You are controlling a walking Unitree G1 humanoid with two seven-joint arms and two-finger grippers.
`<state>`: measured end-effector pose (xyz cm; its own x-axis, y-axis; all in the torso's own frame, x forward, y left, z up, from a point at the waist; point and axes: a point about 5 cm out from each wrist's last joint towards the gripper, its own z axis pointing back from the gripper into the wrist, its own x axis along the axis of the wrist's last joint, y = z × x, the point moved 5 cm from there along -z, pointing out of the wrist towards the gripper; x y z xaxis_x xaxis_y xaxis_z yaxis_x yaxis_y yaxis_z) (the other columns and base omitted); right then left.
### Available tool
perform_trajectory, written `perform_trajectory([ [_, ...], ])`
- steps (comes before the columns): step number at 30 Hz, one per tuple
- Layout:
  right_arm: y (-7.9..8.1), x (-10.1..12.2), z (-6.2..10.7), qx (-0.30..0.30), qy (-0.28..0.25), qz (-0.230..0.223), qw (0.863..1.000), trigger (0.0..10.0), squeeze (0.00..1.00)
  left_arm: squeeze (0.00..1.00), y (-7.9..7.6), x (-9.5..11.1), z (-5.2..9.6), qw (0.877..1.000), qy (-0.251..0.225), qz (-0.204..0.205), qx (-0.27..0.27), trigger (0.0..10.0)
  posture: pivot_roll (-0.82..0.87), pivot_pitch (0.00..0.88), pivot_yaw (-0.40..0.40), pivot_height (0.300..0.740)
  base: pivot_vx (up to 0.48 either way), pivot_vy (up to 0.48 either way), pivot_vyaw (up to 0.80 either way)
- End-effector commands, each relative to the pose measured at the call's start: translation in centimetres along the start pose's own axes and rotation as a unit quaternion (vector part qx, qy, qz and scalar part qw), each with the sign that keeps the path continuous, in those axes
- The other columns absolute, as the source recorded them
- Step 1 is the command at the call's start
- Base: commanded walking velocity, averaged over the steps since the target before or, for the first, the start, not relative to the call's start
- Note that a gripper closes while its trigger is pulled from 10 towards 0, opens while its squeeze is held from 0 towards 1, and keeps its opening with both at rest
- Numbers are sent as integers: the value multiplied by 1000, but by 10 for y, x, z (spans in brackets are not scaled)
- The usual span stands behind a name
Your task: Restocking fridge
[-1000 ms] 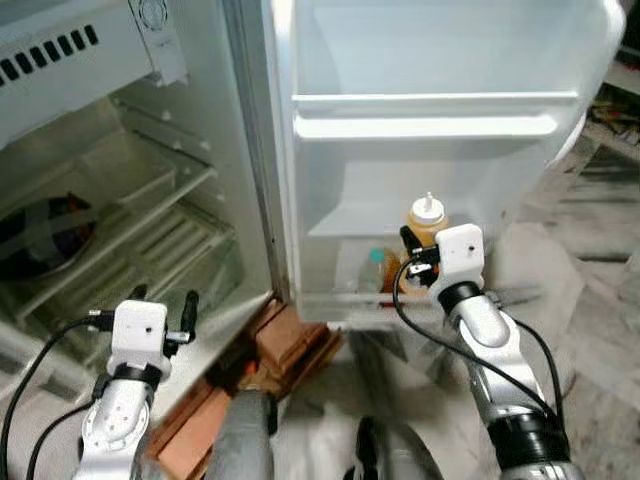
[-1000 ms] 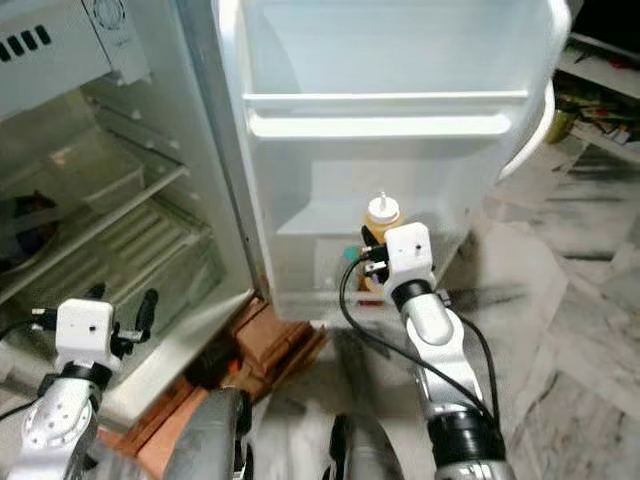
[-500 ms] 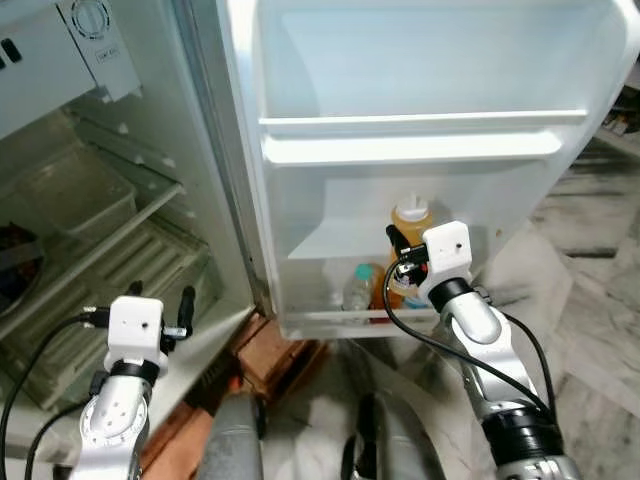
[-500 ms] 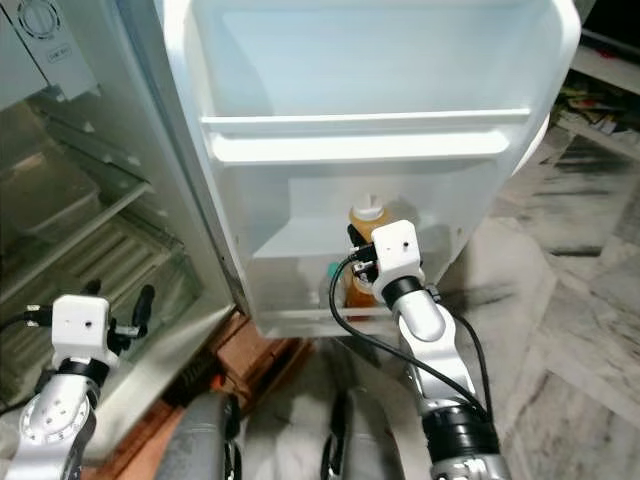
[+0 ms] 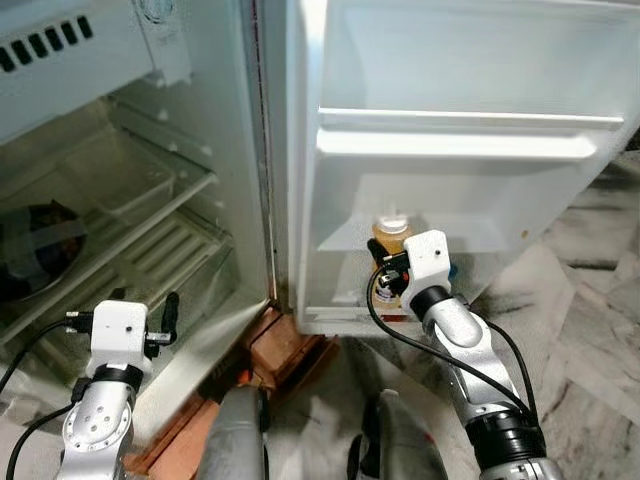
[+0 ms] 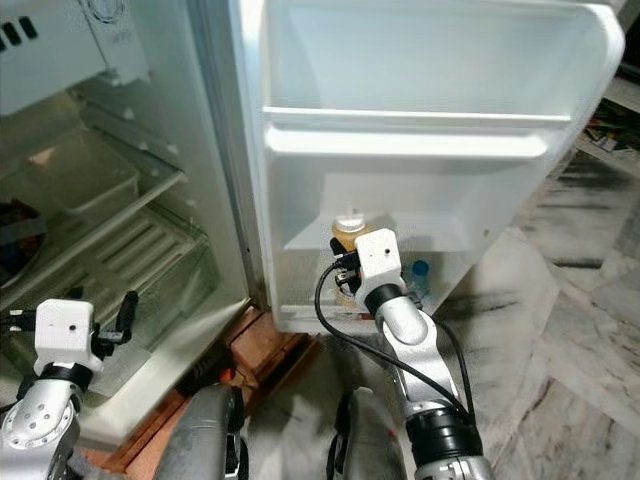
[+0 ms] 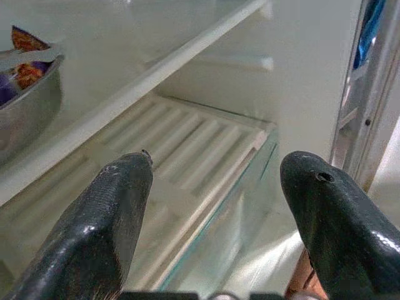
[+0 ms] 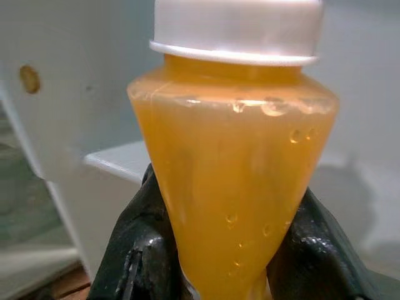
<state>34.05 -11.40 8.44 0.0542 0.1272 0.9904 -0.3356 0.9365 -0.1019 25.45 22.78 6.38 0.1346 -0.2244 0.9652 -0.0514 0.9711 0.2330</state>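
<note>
Right pincer [image 5: 385, 275] grips one orange bottle [image 8: 234, 181].

The right gripper [image 5: 385, 283], clamped on the orange sauce bottle [image 5: 390, 240], sits lower than a second ago: the bottle is down in the bottom door shelf [image 5: 345, 318] and its white cap [image 8: 236, 28] barely clears the wrist. A blue-capped bottle [image 6: 420, 272] now shows at 3 o'clock of the wrist. The left gripper [image 5: 140, 310] is lower, toward 7 o'clock.
</note>
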Motion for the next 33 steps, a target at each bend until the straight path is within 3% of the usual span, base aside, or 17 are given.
perform_trajectory([
  [1,-8,-1,2,-10,7,-2,1000,10000,0,0,-4,1,1,1000,0,0,-2,10000,173,104,-21,645,0,0,0],
  [11,2,6,-7,11,-8,-23,1000,10000,0,0,-3,2,4,1000,-1,-8,-6,10000,194,125,-15,645,0,0,0],
  [19,22,-5,-19,54,10,-21,998,10000,0,0,4,2,16,1000,5,-15,10,10000,250,154,-29,595,0,0,0],
  [23,23,-4,-23,55,6,-20,998,10000,0,0,6,1,22,1000,7,-14,12,10000,257,163,-33,575,0,0,0],
  [33,26,7,-36,73,-21,4,997,10000,0,0,8,5,28,999,12,-17,26,10000,279,188,-38,575,0,0,0],
])
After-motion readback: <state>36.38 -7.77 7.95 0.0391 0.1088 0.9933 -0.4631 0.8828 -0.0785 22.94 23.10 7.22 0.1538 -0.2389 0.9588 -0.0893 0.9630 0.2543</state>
